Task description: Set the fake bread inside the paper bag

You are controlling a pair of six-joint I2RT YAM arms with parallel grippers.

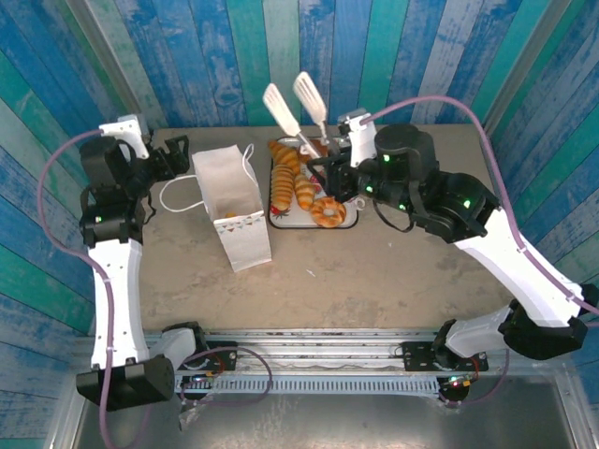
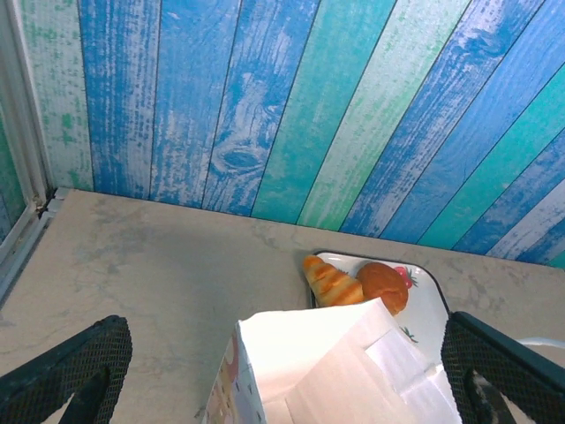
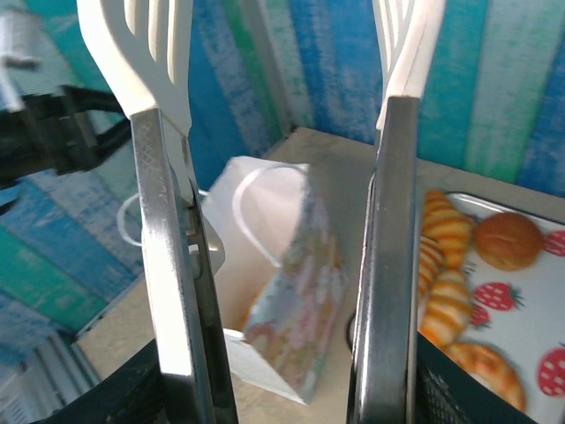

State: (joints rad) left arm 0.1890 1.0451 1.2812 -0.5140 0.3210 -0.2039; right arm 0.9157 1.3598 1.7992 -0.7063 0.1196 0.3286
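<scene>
Blue and teal painted planks back a beige table (image 1: pixel 393 271). The white paper bag (image 1: pixel 234 210) stands upright on it with its mouth open, between my left pincer (image 1: pixel 175 157) and the strawberry-print tray (image 2: pixel 428 296).

Left pincer: jaws spread wide, holding nothing. In the left wrist view its fingers (image 2: pixel 66 371) stand at either side of the bag's open top.

Right pincer (image 1: pixel 328 173): closed on a pair of tongs (image 1: pixel 281 110), positioned over the far part of the tray. The white slotted heads stand apart with nothing between them.

Fake bread (image 1: pixel 301 187): the pieces I can see lie on the tray. They include ridged croissants, a ring doughnut (image 1: pixel 328 213) at the near end and a round bun (image 2: pixel 382 285) toward the far end. A small yellowish patch shows inside the bag in the top view; I cannot tell whether it is a piece.

Progress, as I judge it: early. Most of the batch remains to be moved. Each piece left calls for the tongs to be lowered over it, closed, carried to the bag's mouth and released.
</scene>
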